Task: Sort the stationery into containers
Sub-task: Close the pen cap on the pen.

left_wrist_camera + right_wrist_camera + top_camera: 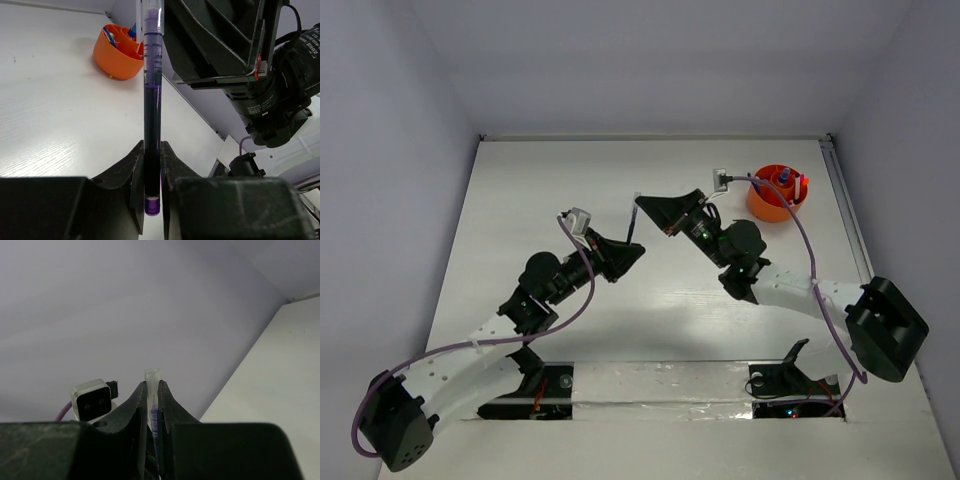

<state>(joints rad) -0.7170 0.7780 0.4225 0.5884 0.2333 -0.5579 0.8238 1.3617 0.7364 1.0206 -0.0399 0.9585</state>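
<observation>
Purple pen (152, 90) (top end cut off), left gripper (151, 146) and right gripper (152, 386) both clamped on it.

White table (570, 180), lilac walls (670, 60), perhaps tape (660, 405)

The bare white tabletop (535, 190) gives passing room along the far left and the far middle. The centre is barred by the thin purple-and-clear pen (633, 222), stretched between the left gripper (638, 250) and the right gripper (640, 198), both clamped on it. The small round orange plastic cup (765, 210) sits in the far right corner close to the side wall, hemmed by the right arm's wrist on its left, with the purple cable (802, 228) curving past its near rim.
</observation>
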